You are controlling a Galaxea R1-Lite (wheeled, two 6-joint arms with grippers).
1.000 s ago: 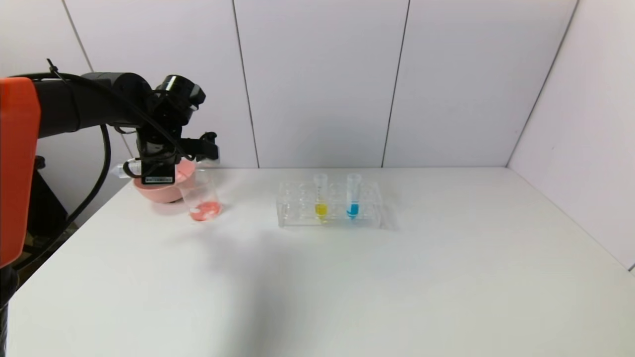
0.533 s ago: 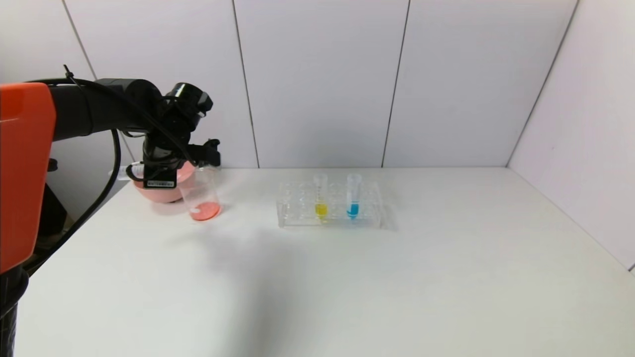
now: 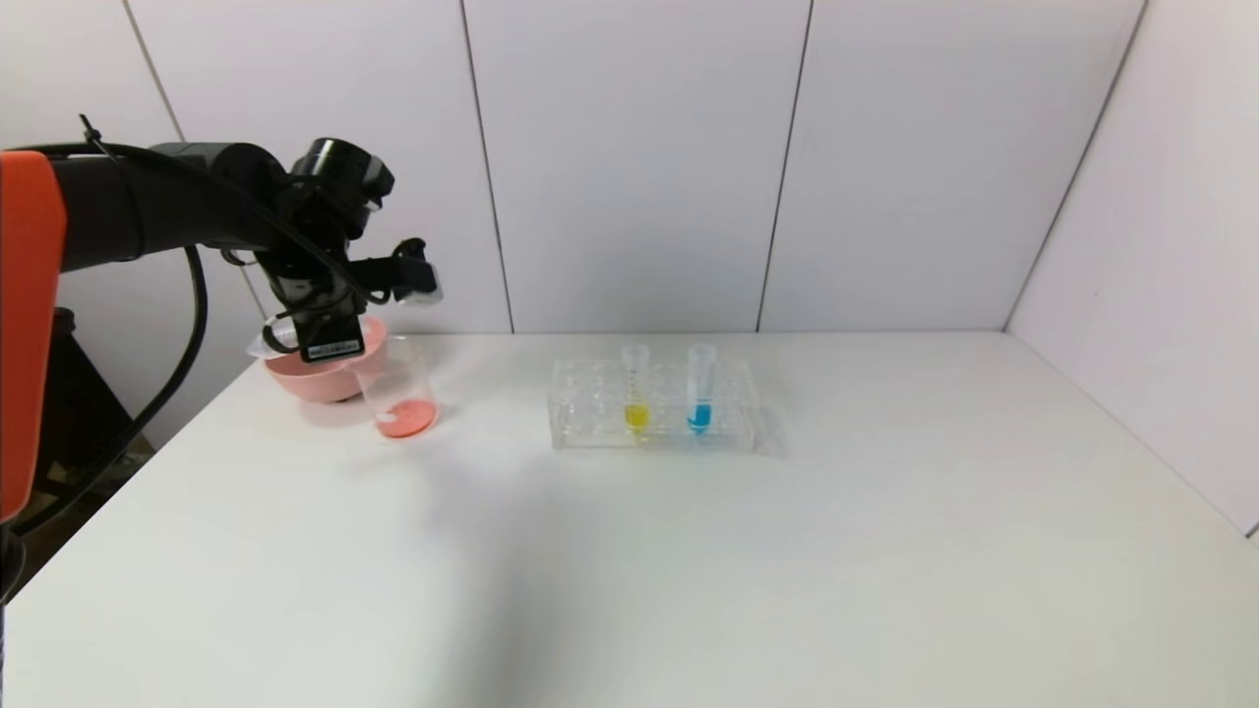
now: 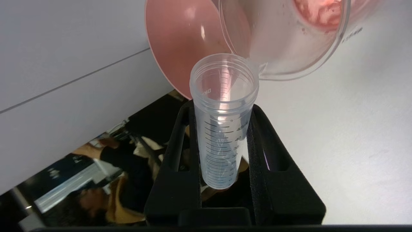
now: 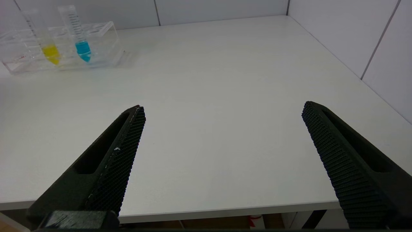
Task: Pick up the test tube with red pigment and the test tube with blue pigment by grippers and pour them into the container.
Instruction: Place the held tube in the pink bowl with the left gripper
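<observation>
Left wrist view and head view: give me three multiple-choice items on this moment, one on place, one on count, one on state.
1. Where is the clear beaker with red liquid?
A. in front of the pink bowl
B. inside the clear tube rack
C. at the table's right edge

2. How many tubes stand in the rack?
A. one
B. two
C. three

3. What state is the clear graduated tube in the left gripper?
A. full of red liquid
B. emptied
C. capped

Answers:
1 A, the beaker stands on the table just before the bowl.
2 B, only the yellow-filled tube and the blue-filled tube stand there.
3 B, its open mouth shows a bare inside.
</observation>
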